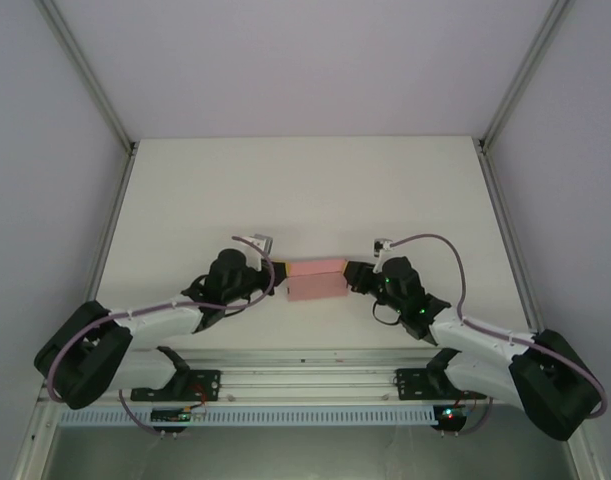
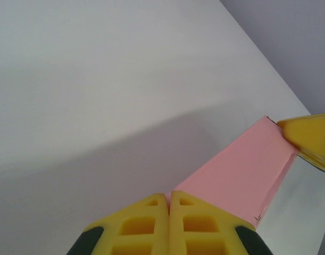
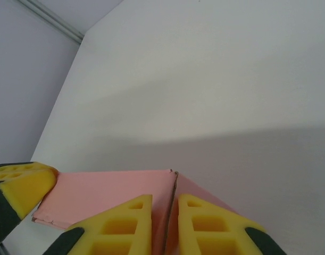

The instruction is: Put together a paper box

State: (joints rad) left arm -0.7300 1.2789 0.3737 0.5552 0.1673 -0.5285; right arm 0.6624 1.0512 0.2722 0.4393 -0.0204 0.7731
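Mid-assembly: left gripper (image 2: 168,197) is clenched on the paper box (image 1: 315,279) at its 9 o'clock end, right gripper (image 3: 175,199) pinches the 3 o'clock edge. Next probably needs coordinated folding without tearing.

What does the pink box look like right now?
The box is plain pink thin card with no markings, folded along a crease into two long panels. It seems to be lifted just off the table, between the arms. The left end effector pinches its left end, and the right end effector pinches its right end.
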